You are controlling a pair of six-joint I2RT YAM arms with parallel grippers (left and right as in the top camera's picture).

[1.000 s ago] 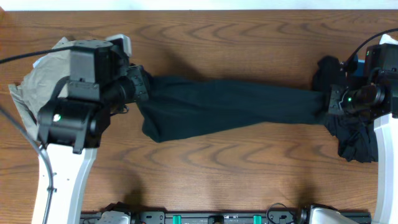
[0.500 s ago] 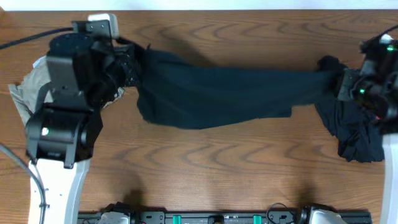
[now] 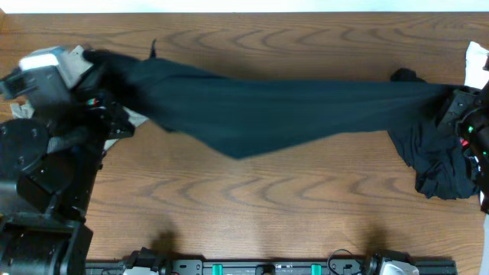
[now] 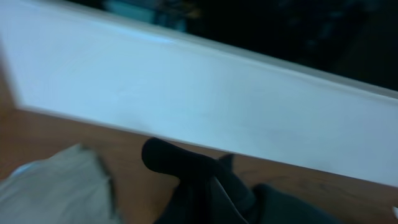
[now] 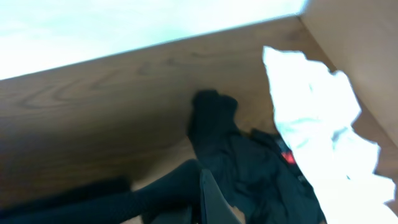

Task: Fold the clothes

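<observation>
A long black garment (image 3: 283,111) hangs stretched across the table between my two grippers. My left gripper (image 3: 107,67) is shut on its left end, which fills the bottom of the left wrist view (image 4: 205,190). My right gripper (image 3: 454,99) is shut on its right end, seen in the right wrist view (image 5: 168,196). A khaki-grey garment (image 3: 76,55) lies crumpled under the left arm and also shows in the left wrist view (image 4: 53,186). A heap of black clothes (image 3: 435,164) lies at the right and also shows in the right wrist view (image 5: 249,155).
A white cloth (image 3: 477,61) lies at the far right edge beside the black heap; the right wrist view shows it too (image 5: 311,118). A white wall (image 4: 205,87) runs along the table's far edge. Bare wooden tabletop (image 3: 267,214) lies in front.
Both arms have moved outward, the left one leftward and the right one rightward. The black garment has been pulled longer and tauter between them.
</observation>
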